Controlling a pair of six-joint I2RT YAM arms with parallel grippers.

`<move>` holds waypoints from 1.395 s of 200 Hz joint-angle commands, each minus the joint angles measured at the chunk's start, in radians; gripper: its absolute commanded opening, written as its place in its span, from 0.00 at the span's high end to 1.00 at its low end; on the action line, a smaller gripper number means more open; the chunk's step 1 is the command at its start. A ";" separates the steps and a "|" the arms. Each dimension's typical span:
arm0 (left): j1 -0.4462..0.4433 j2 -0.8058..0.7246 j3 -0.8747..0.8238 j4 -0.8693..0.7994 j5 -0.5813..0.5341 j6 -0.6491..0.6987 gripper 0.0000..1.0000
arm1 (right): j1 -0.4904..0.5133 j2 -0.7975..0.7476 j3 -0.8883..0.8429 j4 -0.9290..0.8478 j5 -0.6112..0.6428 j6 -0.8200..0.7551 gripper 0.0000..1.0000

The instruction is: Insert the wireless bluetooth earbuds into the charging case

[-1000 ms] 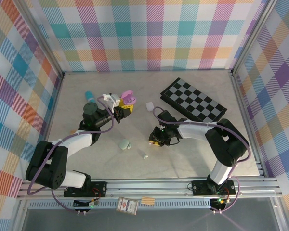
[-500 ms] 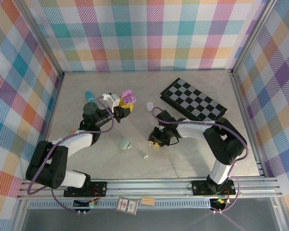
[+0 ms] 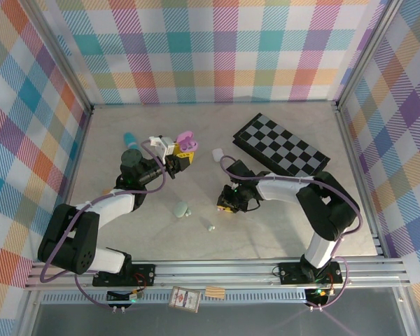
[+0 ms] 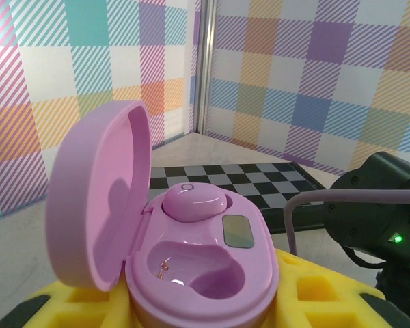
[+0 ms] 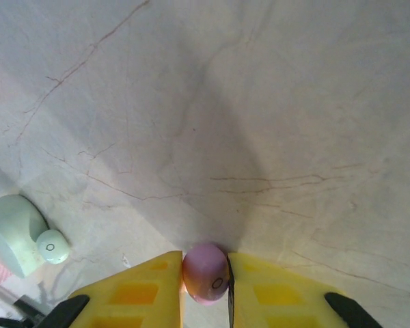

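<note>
My left gripper [image 3: 180,157] is shut on an open lilac charging case [image 4: 205,266], also seen from above as the lilac case [image 3: 187,143]. Its lid stands up on the left. One lilac earbud [image 4: 195,202] sits in the far socket; the near socket is empty. My right gripper [image 3: 226,204] is low over the tabletop, shut on a second lilac earbud [image 5: 206,272] pinched between its yellow pads [image 5: 147,287]. A mint green case [image 3: 180,209] lies on the table with a mint earbud [image 5: 52,246] beside it; another small bud [image 3: 210,226] lies nearer the front.
A black-and-white chequered board [image 3: 280,147] lies at the back right. A white case [image 3: 215,154] sits left of it. A teal item [image 3: 129,138] lies at the back left. Plaid walls enclose the table [image 3: 280,224] on three sides.
The right gripper has not shifted sideways over the table. The left arm holds the lilac case still.
</note>
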 commanded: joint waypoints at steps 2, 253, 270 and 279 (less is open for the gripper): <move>0.004 0.010 -0.004 0.047 0.031 0.018 0.71 | 0.006 -0.076 0.014 -0.073 0.091 -0.085 0.78; -0.213 0.070 0.111 -0.310 0.069 0.368 0.71 | 0.062 -0.328 0.304 -0.077 0.153 -0.651 0.77; -0.218 0.069 0.116 -0.309 0.071 0.367 0.71 | 0.064 -0.313 0.304 -0.067 0.152 -0.647 0.77; -0.219 0.070 0.117 -0.310 0.072 0.369 0.71 | 0.065 -0.303 0.307 -0.062 0.151 -0.643 0.77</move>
